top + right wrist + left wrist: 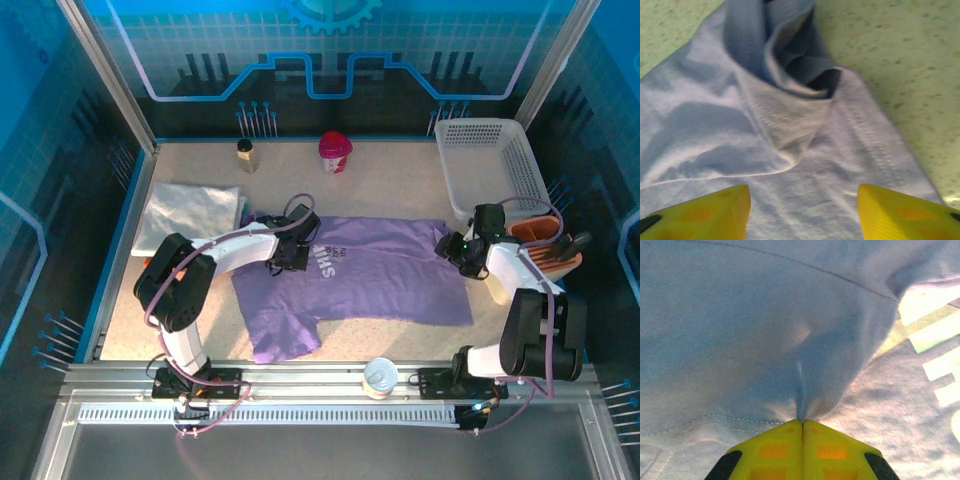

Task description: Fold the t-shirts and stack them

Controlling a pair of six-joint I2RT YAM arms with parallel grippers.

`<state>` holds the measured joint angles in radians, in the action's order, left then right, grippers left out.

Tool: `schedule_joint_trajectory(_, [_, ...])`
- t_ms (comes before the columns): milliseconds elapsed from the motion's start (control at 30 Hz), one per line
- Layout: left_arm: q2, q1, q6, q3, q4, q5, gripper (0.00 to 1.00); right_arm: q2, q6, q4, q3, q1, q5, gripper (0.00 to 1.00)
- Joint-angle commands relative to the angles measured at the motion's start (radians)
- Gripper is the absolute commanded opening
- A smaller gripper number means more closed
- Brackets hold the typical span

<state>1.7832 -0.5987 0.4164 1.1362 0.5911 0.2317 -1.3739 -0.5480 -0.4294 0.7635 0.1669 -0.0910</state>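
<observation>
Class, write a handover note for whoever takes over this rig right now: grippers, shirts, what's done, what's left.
Left gripper: shut on the purple shirt, pinching a fold near its lettering.
Right gripper: open, over the shirt's right edge.
Purple shirt lies spread mid-table; white shirt lies folded back left.
Done: white shirt, it seems. Left: fold the purple, stack it.

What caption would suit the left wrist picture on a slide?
Left gripper shut, pinching a raised fold of the lavender t-shirt.

open tabletop [390,190] left of basket [531,176]
</observation>
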Motion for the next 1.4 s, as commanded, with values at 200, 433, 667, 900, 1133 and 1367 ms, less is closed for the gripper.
schedule_joint_trajectory(200, [-0.096,-0.006,0.014,0.014,0.059,-0.184,0.00,-0.068,-0.007,0.114,0.025,0.025,0.000,0.39])
schedule_joint_trajectory(433, [-0.088,0.000,0.016,0.007,0.058,-0.188,0.00,-0.103,0.005,0.162,0.040,-0.017,-0.026,0.47])
schedule_joint_trajectory(667, [-0.127,0.008,0.021,-0.010,0.065,-0.179,0.16,-0.140,0.054,0.117,0.111,-0.058,0.042,0.60])
schedule_joint_trajectory(900, [-0.194,0.096,0.000,-0.016,0.081,-0.242,0.33,-0.204,0.087,0.041,0.204,-0.130,0.196,0.52])
schedule_joint_trajectory(1133, [-0.124,0.191,-0.046,-0.003,0.009,-0.250,0.35,-0.301,0.089,-0.052,0.296,-0.237,0.419,0.55])
schedule_joint_trajectory(1367, [0.028,0.212,-0.066,0.073,-0.012,-0.159,0.37,-0.372,0.040,-0.167,0.388,-0.286,0.590,0.60])
